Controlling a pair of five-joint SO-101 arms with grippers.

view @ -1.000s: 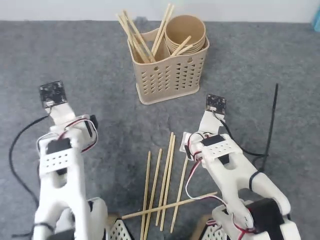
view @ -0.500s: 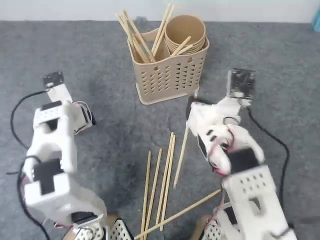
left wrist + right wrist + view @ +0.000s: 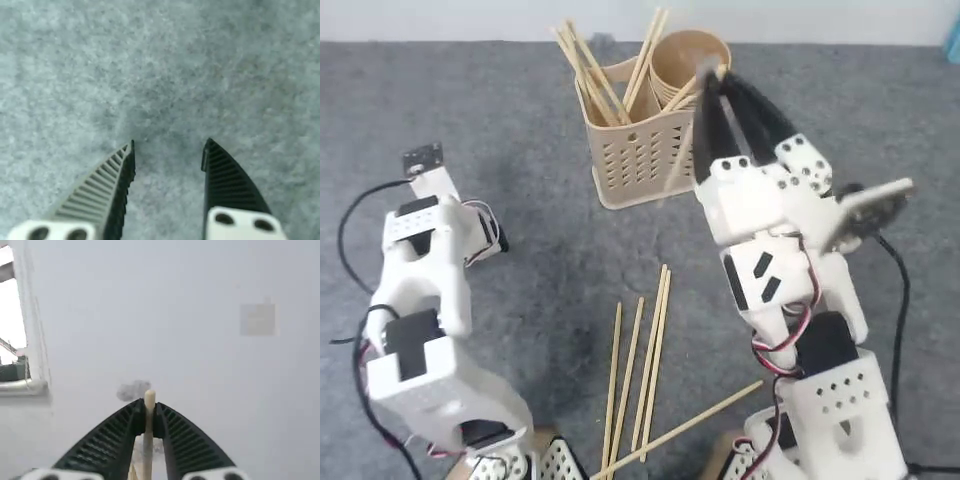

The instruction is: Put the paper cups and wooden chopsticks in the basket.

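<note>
High view, L to R: left arm [image 3: 420, 290] stands at the left side of the grey mat [image 3: 540, 240], w/ a black cable [image 3: 348, 260] looping off its left. Left wrist view: left gripper [image 3: 167, 147] hangs over bare mat, jaws spread wide, nothing btwn them.

Centre, near side: loose chopsticks [image 3: 638, 365] lie on the mat, roughly parallel, running near-to-far, close together. One more, the diagonal chopstick [image 3: 685, 425], lies crosswise at their near ends, its right end by the right arm's base.

Centre, far side: basket [image 3: 640, 160] stands upright w/ two compartments. Its left compartment holds a bundle of chopsticks [image 3: 588, 75], on end & fanned out above the rim. Its right compartment holds the paper cups [image 3: 680, 50], stacked, w/ a couple of sticks in front of them.

Right side: right arm [image 3: 790, 300] is stretched out toward the basket. Right wrist view: right gripper [image 3: 148, 407] is pinched narrow on the held chopstick [image 3: 149, 396], jaws tight either side of its tip, pale wall [image 3: 200, 340] behind & a window frame [image 3: 20, 340] off to one side. In the high view that gripper sits up by the cups' rim. The stick hangs tilted from it, lower end slanting left & nearer across the basket's right part. Can't tell if that end touches basket or mat.
</note>
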